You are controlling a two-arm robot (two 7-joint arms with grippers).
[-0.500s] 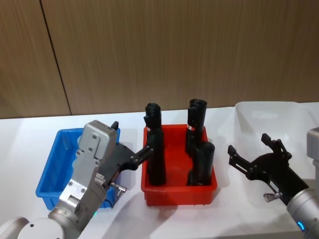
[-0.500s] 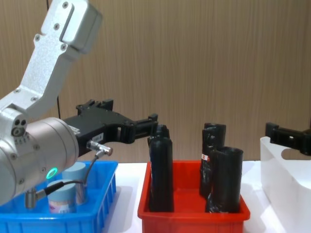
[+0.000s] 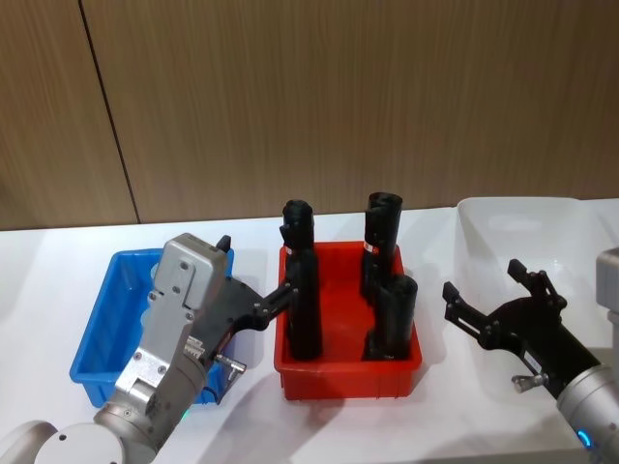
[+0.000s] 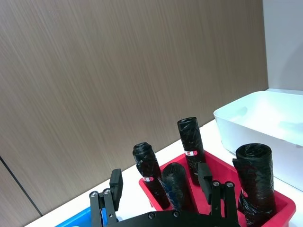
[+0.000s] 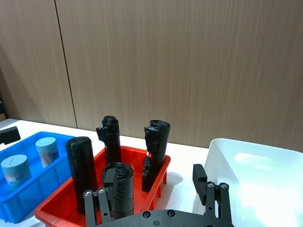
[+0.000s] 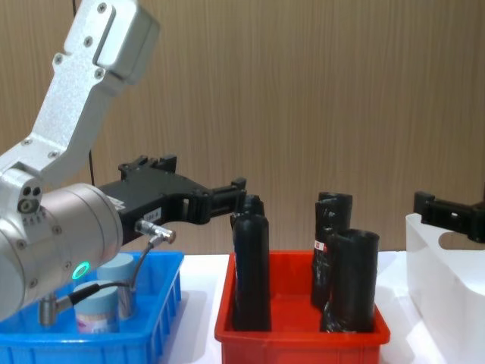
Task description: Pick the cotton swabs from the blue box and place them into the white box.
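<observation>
**Kid:** What is on the worktop (image 3: 58, 261)?

**Me:** Three boxes in a row. The white box (image 3: 542, 232) is on my right. The red bin (image 3: 348, 372) with the tall black rolls (image 3: 302, 309) is in the middle. The blue box (image 3: 102, 385) is on my left.

**Kid:** Where are your arms?

**Me:** My left arm reaches over the blue box. My left gripper (image 3: 259, 273) is wide open and holds nothing. It points sideways at the red bin, and one tip is close to a black roll. My right gripper (image 3: 484, 282) hangs near the white box, on the side closer to me. It is wide open too, and it holds nothing.

**Kid:** And the cotton swabs?

**Me:** Two tubs of cotton swabs (image 5: 15, 171) stand in the blue box, lids up. They are low down, under my left arm and back behind the gripper's tips.

**Kid:** So which arm should go?

**Me:** The left one, I think. It is much nearer. The red bin is between my right gripper and the tubs.

**Kid:** What is the tricky bit?

**Me:** The tubs stand straight up, and my gripper points away from them. I think I must pull back, tip the gripper down and come at a tub from above.
</observation>
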